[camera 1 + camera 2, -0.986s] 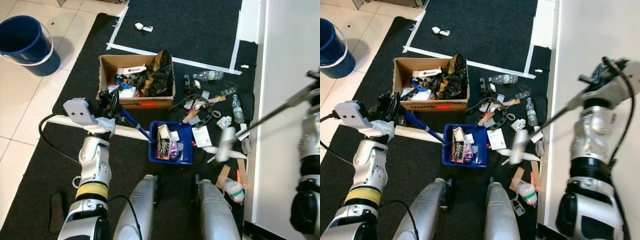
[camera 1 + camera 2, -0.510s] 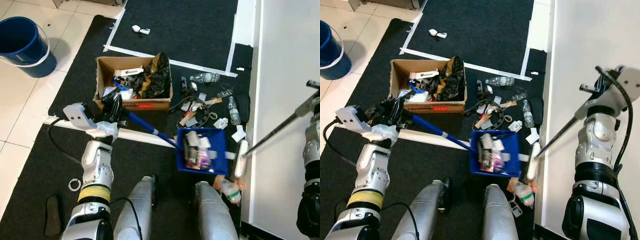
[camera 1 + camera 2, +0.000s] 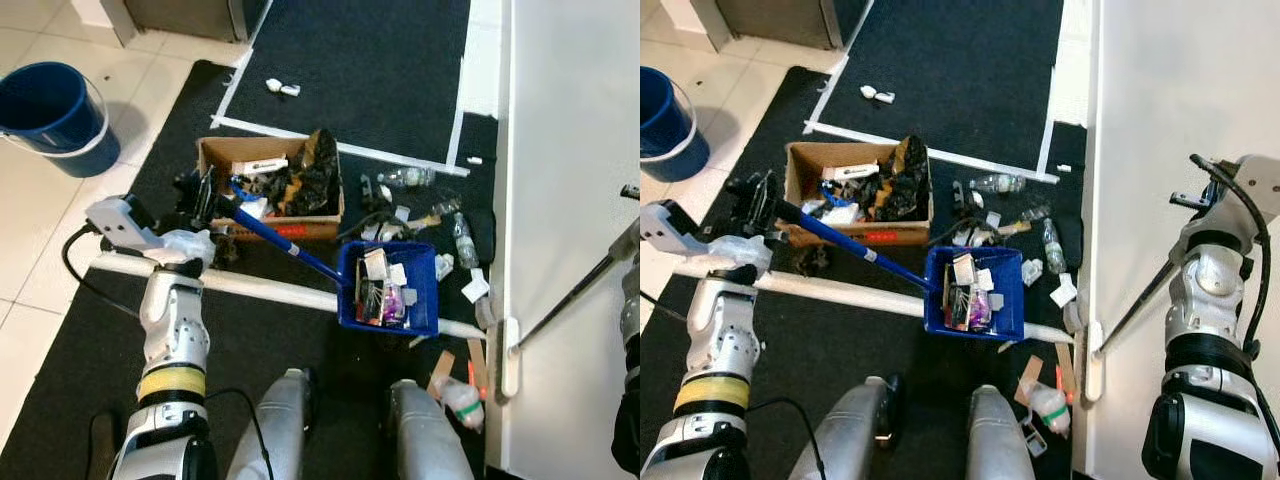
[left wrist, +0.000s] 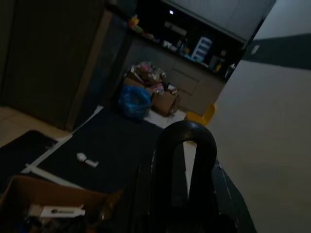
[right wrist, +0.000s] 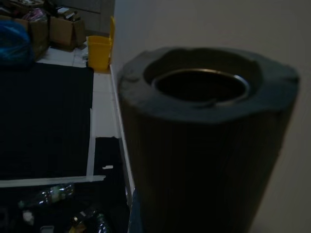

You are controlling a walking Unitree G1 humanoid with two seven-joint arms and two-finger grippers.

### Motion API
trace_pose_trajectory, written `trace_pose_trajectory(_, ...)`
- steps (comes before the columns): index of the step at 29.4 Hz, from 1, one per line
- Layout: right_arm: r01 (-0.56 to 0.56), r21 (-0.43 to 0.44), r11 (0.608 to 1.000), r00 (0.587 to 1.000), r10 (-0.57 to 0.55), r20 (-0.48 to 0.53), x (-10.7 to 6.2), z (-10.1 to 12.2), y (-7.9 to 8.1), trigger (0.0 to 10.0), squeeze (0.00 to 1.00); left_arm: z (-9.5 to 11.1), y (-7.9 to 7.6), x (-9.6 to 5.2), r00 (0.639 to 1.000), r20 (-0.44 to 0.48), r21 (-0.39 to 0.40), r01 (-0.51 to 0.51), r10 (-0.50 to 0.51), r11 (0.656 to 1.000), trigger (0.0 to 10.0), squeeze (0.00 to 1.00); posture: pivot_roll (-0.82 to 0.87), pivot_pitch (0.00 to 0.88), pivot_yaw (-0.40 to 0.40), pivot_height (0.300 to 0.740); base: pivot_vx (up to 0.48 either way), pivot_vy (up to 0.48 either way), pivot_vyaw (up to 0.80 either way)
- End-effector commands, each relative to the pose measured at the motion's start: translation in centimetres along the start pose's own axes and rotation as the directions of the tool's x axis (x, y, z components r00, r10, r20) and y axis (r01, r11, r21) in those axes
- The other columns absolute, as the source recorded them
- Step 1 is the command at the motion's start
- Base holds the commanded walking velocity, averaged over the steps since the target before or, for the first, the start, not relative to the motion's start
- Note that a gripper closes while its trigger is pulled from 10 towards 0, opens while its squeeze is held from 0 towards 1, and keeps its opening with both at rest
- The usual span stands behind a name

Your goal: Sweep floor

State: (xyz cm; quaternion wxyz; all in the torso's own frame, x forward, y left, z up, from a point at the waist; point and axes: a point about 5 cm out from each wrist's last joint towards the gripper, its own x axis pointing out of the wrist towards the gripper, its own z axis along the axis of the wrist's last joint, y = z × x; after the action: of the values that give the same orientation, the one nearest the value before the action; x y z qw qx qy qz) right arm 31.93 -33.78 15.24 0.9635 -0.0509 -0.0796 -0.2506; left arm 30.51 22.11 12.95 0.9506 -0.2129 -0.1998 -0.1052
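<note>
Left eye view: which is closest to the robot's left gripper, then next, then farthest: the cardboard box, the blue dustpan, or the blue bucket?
From the left gripper:
1. Cardboard box, right beside it, full of trash.
2. Blue bucket, off to the left on the tiles.
3. Blue dustpan, to the right on the black mat.

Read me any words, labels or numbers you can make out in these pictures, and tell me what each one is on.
None can be read.
Cardboard box: red mark on its front, too blurred to read.
White carton inside it: dark print, too small to read.
Packets in the blue dustpan: printing too small to read.
</note>
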Motion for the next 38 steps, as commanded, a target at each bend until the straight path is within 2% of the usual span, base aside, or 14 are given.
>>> trace_pose_trajectory(1, -0.021, -0.006, 1.0, 0.998, 0.02, -0.058, -0.6, -1.4, 0.3, 10.0, 0.0, 1.1, -0.2, 0.7, 0.998, 0.062, -0.043, 0.008, -0.005, 0.999, 10.0, 0.0, 0.13, 0.064, -0.073, 0.74, 0.0, 0.0, 0.0)
trace_pose_trajectory(2, -0.064, 0.031, 0.997, 0.991, 0.067, -0.112, -1.2, -2.6, 1.5, 10.0, 0.0, 1.4, 0.0, 1.0, 0.997, 0.08, -0.062, -0.002, 0.007, 0.998, 10.0, 0.0, 0.13, 0.053, -0.08, 0.74, 0.0, 0.0, 0.0)
trace_pose_trajectory(3, -0.064, 0.031, 0.997, 0.991, 0.067, -0.112, -1.2, -2.6, 1.5, 10.0, 0.0, 1.4, 0.0, 1.0, 0.997, 0.08, -0.062, -0.002, 0.007, 0.998, 10.0, 0.0, 0.13, 0.053, -0.08, 0.74, 0.0, 0.0, 0.0)
trace_pose_trajectory(5, -0.115, 0.039, 0.993, 0.983, 0.119, -0.141, -1.8, -3.4, 2.6, 10.0, 0.0, 1.6, 0.2, 1.2, 0.996, 0.086, -0.068, -0.001, 0.007, 0.998, 10.0, 0.0, 0.14, 0.038, -0.087, 0.74, 0.0, 0.0, 0.0)
trace_pose_trajectory(7, -0.216, 0.089, 0.972, 0.961, 0.228, -0.156, -2.8, -4.4, 5.0, 10.0, 0.0, 1.7, 0.7, 1.3, 0.995, 0.088, -0.099, -0.03, 0.039, 0.995, 10.0, 0.0, 0.15, 0.018, -0.096, 0.74, 0.0, 0.0, 0.0)
trace_pose_trajectory(12, -0.288, 0.117, 0.95, 0.939, 0.305, -0.162, -3.3, -4.7, 6.7, 10.0, 0.0, 1.7, 1.0, 1.1, 0.996, 0.075, -0.095, -0.045, 0.052, 0.994, 10.0, 0.0, 0.16, 0.003, -0.102, 0.74, 0.0, 0.0, 0.13)
trace_pose_trajectory(18, -0.333, 0.143, 0.932, 0.924, 0.353, -0.145, -3.1, -4.4, 7.8, 10.0, 0.0, 1.6, 1.1, 1.1, 0.996, 0.072, -0.099, -0.048, 0.055, 0.994, 10.0, 0.0, 0.17, 0.0, -0.103, 0.74, 0.0, 0.0, 0.66)
trace_pose_trajectory(21, -0.356, 0.145, 0.923, 0.915, 0.376, -0.147, -3.0, -4.2, 8.4, 10.0, 0.0, 1.6, 1.1, 1.7, 0.996, 0.071, -0.112, -0.052, 0.06, 0.992, 10.0, 0.0, 0.18, 0.0, -0.103, 0.74, 0.0, 0.0, 0.67)
trace_pose_trajectory(29, -0.367, 0.153, 0.918, 0.909, 0.389, -0.153, -3.4, -4.6, 8.6, 10.0, 0.0, 1.6, 1.2, 1.7, 0.994, 0.072, -0.127, -0.067, 0.077, 0.99, 10.0, 0.0, 0.19, 0.0, -0.099, 0.74, 0.0, 0.0, 0.67)
trace_pose_trajectory(30, -0.363, 0.156, 0.919, 0.91, 0.385, -0.153, -3.4, -4.6, 8.6, 10.0, 0.0, 1.5, 1.2, 1.8, 0.995, 0.067, -0.137, -0.063, 0.072, 0.989, 9.3, 0.0, 0.19, 0.0, -0.099, 0.74, 0.0, 0.0, 0.68)
trace_pose_trajectory(31, -0.361, 0.156, 0.919, 0.911, 0.384, -0.153, -3.4, -4.6, 8.6, 10.0, 0.0, 1.4, 1.1, 1.9, 0.995, 0.066, -0.144, -0.061, 0.071, 0.988, 2.6, 0.0, 0.18, 0.0, -0.098, 0.74, 0.0, 0.0, 0.68)
trace_pose_trajectory(32, -0.361, 0.156, 0.919, 0.911, 0.384, -0.153, -3.4, -4.6, 8.6, 10.0, 0.0, 1.4, 1.1, 1.9, 0.995, 0.066, -0.144, -0.061, 0.071, 0.988, 2.6, 0.0, 0.18, 0.0, -0.098, 0.74, 0.0, 0.0, 0.68)
trace_pose_trajectory(33, -0.361, 0.157, 0.92, 0.911, 0.383, -0.153, -3.3, -4.6, 8.6, 10.0, 0.0, 1.4, 1.0, 1.9, 0.995, 0.067, -0.147, -0.059, 0.069, 0.987, 0.0, 0.0, 0.18, 0.0, -0.098, 0.74, 0.0, 0.0, 0.68)
trace_pose_trajectory(38, -0.348, 0.161, 0.924, 0.915, 0.372, -0.156, -3.2, -4.6, 8.5, 10.0, 0.0, 0.8, 0.4, 2.4, 0.997, 0.056, -0.162, -0.044, 0.054, 0.986, 0.0, 0.0, 0.18, 0.0, -0.093, 0.74, 0.0, 0.0, 0.68)
